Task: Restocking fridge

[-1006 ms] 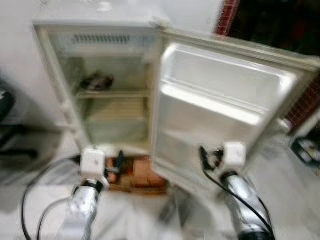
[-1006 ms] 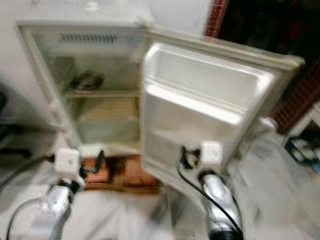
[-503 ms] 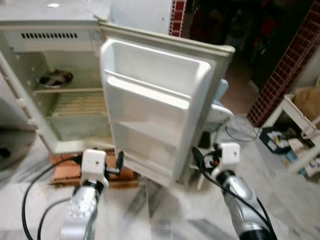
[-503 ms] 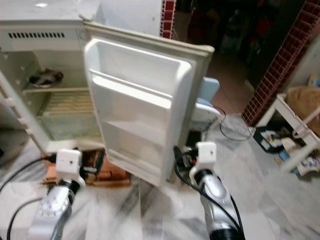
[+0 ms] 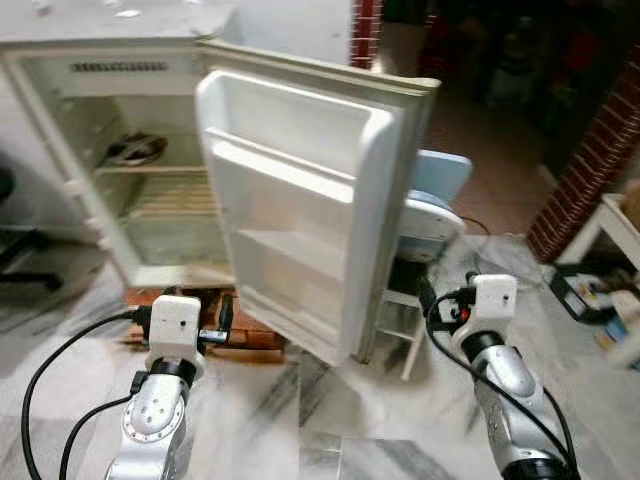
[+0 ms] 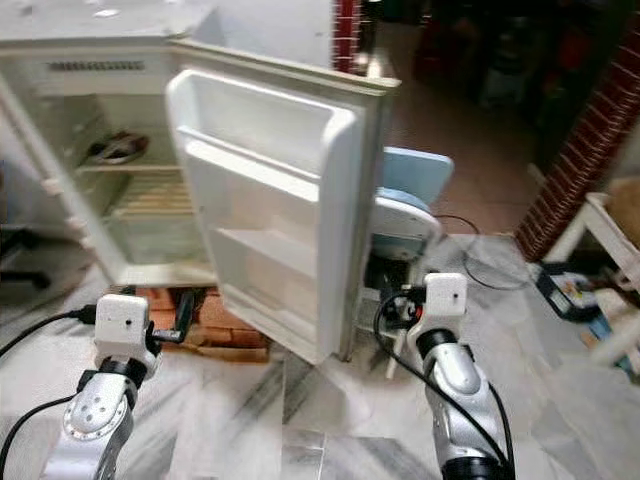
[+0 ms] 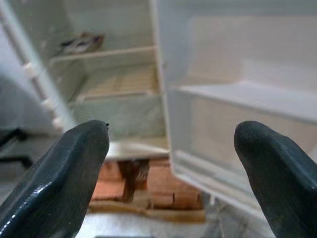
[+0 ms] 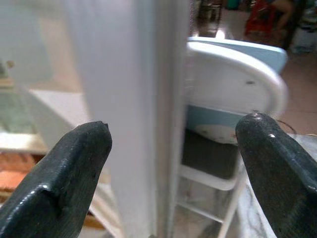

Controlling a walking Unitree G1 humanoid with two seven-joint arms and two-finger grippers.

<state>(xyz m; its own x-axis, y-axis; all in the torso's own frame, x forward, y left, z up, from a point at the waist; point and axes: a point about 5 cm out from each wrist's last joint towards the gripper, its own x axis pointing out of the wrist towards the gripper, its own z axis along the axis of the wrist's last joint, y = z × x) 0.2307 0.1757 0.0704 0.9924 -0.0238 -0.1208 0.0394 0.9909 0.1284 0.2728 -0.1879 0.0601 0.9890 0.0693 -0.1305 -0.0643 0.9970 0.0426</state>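
Note:
A small white fridge (image 5: 75,190) stands open on red bricks (image 5: 255,338). Its door (image 5: 300,220) is swung wide towards me, and the door shelves are bare. A dark and white bundle lies on the upper inner shelf. My left gripper (image 5: 225,318) hovers low before the bricks, open and holding nothing; in the left wrist view, the left gripper (image 7: 171,148) faces the fridge interior and the door's hinge side. My right gripper (image 5: 426,296) is open by the door's outer edge; in the right wrist view, the right gripper (image 8: 173,148) looks along that edge.
A light-blue and white chair (image 5: 435,200) stands right behind the door. A white rack (image 5: 612,232) with clutter and a brick wall (image 5: 590,150) are at the right. A black chair base (image 5: 22,262) is at the left. Cables trail over the marble floor (image 5: 330,420).
The whole picture has swung and sharpened as the camera moved: the door's outer edge and the chair behind it now show. Both arms have moved a little, grippers still open.

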